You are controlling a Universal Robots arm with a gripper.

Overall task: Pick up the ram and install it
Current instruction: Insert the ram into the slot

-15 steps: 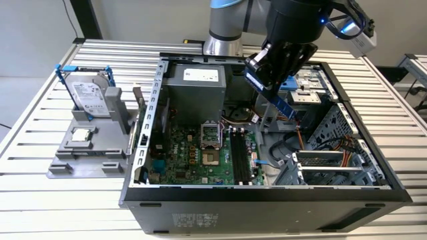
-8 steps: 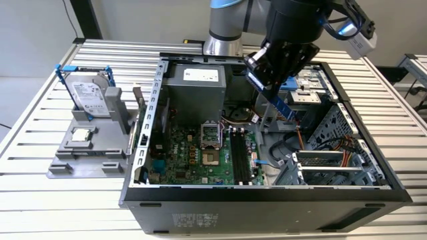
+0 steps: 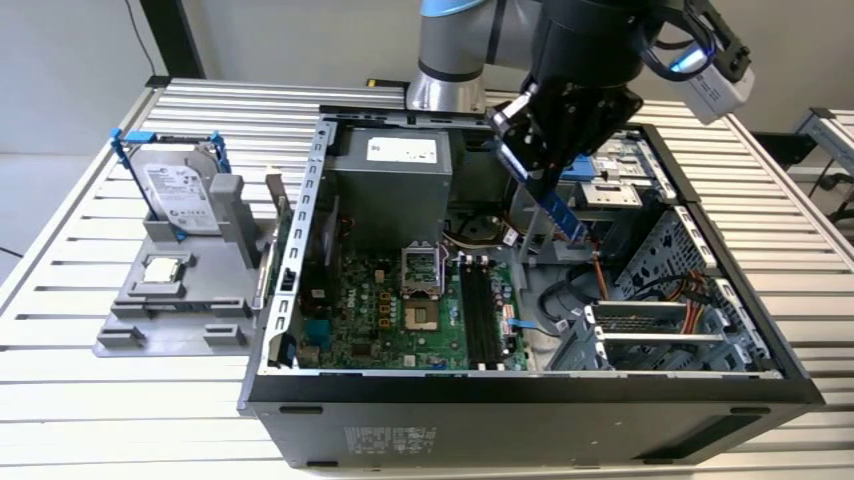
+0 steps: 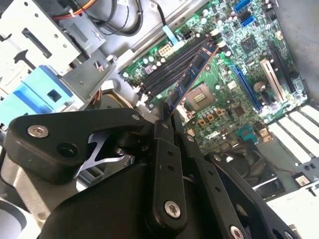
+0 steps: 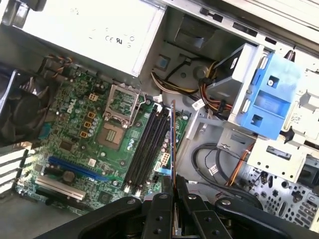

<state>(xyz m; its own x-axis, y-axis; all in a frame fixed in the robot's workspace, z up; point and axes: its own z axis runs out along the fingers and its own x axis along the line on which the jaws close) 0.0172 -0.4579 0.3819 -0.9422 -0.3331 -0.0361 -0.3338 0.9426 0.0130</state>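
The ram (image 3: 561, 215) is a thin blue-green stick that hangs tilted above the open computer case, clear of the board. My gripper (image 3: 531, 165) is shut on its upper end. In the second wrist view the ram (image 4: 192, 74) sticks out from the gripper (image 4: 166, 118) toward the black memory slots (image 4: 172, 67). The first wrist view has the ram (image 5: 172, 144) edge-on, running from the gripper (image 5: 173, 186) alongside and just beside the black slots (image 5: 147, 147). The same slots (image 3: 478, 305) lie on the green motherboard (image 3: 380, 320), below the stick and toward the exterior view's left of it.
A silver hard drive (image 3: 180, 190) and a small square processor chip (image 3: 163, 268) sit on a grey stand at the exterior view's left. Inside the case are the grey power supply (image 3: 394, 170), a blue drive bracket (image 5: 271, 94), cables (image 5: 214, 159) and the processor socket (image 5: 114, 132).
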